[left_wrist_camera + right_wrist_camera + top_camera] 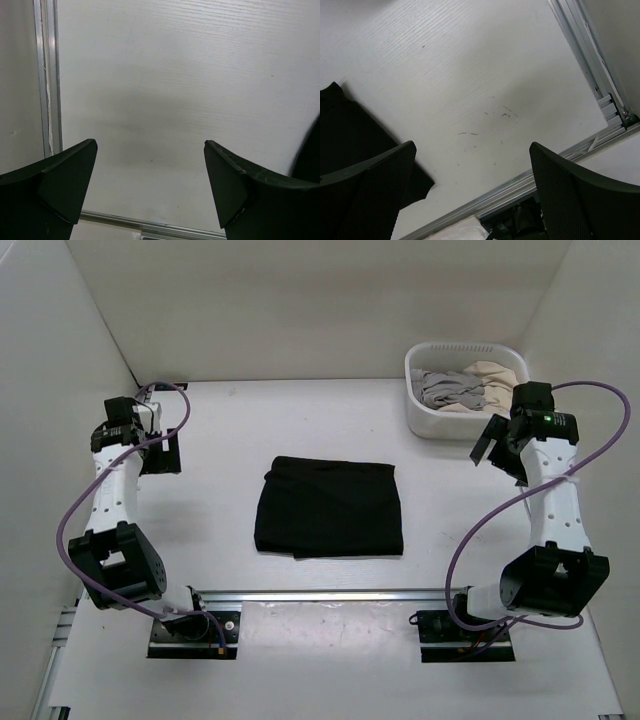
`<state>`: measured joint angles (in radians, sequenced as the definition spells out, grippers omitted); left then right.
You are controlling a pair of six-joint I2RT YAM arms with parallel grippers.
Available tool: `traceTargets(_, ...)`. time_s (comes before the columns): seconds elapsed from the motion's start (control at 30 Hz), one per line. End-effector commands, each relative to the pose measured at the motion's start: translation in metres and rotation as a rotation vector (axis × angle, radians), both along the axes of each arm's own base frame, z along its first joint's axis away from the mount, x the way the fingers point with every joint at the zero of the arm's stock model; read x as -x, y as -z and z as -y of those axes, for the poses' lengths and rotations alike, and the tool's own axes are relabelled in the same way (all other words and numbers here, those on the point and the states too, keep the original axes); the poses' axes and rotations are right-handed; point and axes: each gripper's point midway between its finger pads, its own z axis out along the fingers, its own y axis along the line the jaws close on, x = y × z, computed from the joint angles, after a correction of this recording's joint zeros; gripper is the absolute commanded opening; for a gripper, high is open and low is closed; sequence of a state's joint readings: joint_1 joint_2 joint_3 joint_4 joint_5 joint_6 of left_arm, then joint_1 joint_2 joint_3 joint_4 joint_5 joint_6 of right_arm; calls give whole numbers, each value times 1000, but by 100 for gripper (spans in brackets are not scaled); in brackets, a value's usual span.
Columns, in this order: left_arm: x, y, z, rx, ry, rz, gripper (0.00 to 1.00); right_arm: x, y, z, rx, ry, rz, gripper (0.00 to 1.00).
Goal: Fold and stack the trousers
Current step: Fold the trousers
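Both arms sit folded up at the sides, elbows bent. Left gripper [150, 145] and right gripper [472, 145] gape wide, holding nothing, with the trousers [330, 507] lying folded between them.

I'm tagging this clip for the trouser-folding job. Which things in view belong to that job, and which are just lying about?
Belongs to the job:
- black trousers, lying folded

Just lying about:
- white basket
- grey garment in it
- beige garment in it

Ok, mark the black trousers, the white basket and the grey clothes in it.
black trousers [330, 507]: overhead view, middle of the cloth.
white basket [436, 424]: overhead view, near wall.
grey clothes [447, 390]: overhead view, middle of the heap.
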<state>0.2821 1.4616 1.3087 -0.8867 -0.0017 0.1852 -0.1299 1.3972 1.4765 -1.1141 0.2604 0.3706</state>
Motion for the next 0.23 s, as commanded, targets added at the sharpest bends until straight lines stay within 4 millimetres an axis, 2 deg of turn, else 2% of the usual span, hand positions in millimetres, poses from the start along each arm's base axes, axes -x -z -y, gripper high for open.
traceTargets(0.0,-1,-25,-2,-21,-16,67,100,4,-11,-3,-2,-34,27,99)
traceTargets(0.2,-1,-25,-2,-21,-16,67,100,8,-26,2,37,-29,78,99)
